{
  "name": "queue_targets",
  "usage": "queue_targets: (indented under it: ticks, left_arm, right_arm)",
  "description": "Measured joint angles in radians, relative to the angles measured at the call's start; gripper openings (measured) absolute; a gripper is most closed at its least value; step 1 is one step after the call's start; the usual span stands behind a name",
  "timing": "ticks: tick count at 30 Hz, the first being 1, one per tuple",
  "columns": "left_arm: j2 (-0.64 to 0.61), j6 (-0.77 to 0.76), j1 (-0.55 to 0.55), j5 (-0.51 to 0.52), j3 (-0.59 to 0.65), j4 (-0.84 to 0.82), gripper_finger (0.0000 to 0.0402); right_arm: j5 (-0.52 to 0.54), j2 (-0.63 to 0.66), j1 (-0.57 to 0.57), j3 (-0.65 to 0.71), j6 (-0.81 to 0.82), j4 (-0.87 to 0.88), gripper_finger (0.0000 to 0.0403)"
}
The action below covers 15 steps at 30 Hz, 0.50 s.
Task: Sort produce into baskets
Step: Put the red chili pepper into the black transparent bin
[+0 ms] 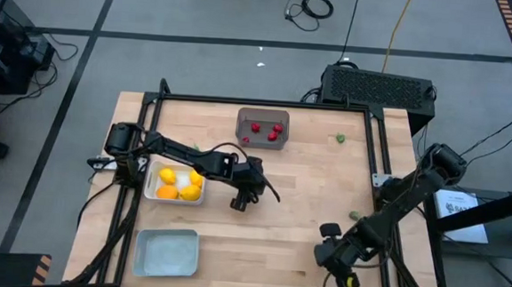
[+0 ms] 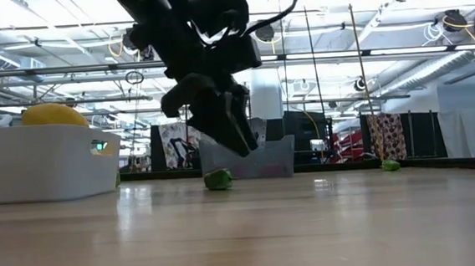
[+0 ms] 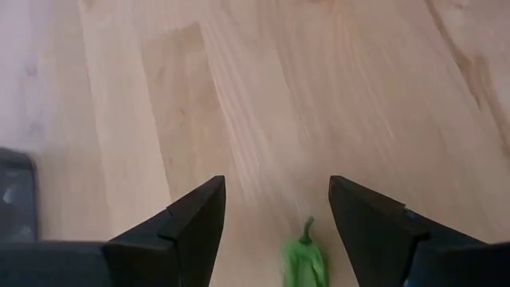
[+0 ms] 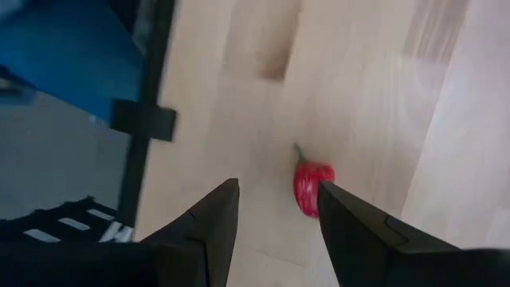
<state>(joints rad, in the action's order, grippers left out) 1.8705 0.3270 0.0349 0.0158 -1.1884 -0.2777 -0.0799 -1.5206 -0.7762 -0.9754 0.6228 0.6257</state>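
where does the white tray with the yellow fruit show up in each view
high view: the white tray sits left of centre, between the left arm's base and the left gripper.
low view: at the far left edge, with one yellow fruit showing above its rim.
left wrist view: not in it.
right wrist view: not in it.
shared landmark: the left gripper, just right of the tray in both the high and low views.

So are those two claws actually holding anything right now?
No, neither holds anything. The left gripper stands open over a small green pepper on the table. The right gripper is open too, with a red pepper lying on the table below its fingers, ungripped.
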Motion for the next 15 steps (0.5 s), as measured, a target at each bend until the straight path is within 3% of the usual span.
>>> queue_targets:
  ticks: [9,15]
  left_arm:
    - [-0.001,0.055,-0.003,-0.001,0.013,0.066,0.023]
    - [-0.001,0.056,-0.003,-0.003,0.013,0.079,0.023]
  right_arm:
    - [0.005,-0.067,-0.013,0.017,0.053,-0.011,0.0164]
    - [0.003,-0.145,-0.011,0.017,0.105,0.012,0.02]
